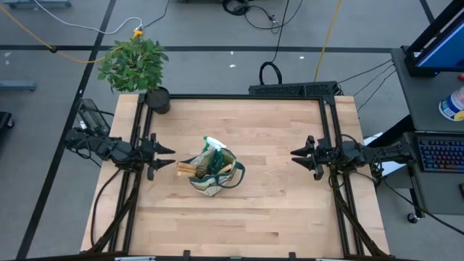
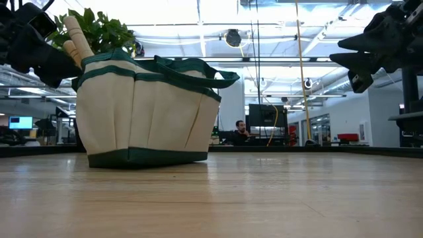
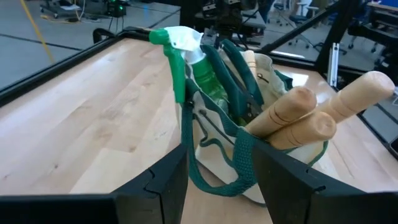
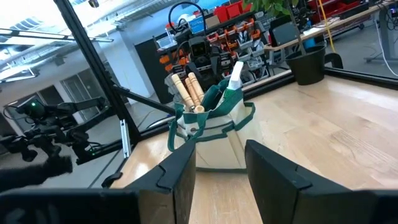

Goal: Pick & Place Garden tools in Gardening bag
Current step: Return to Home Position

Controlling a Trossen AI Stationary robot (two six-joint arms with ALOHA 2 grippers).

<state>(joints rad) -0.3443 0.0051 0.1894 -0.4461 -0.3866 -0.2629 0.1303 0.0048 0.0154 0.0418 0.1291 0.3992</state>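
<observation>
Canvas gardening bag (image 1: 209, 185) holding wooden-handled tools (image 1: 187, 169) and a spray bottle (image 1: 215, 147).
Left gripper (image 1: 168, 158) and right gripper (image 1: 296, 157) flank it, fingers apart.

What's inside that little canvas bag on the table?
Poking out of the gardening bag are a green spray bottle with a white head and three wooden handles. The tool heads on those handles, and anything lying deeper, are hidden by the bag's canvas walls.

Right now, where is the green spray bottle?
In the high view, the spray bottle sticks out of the gardening bag, just left of the table's middle.
</observation>
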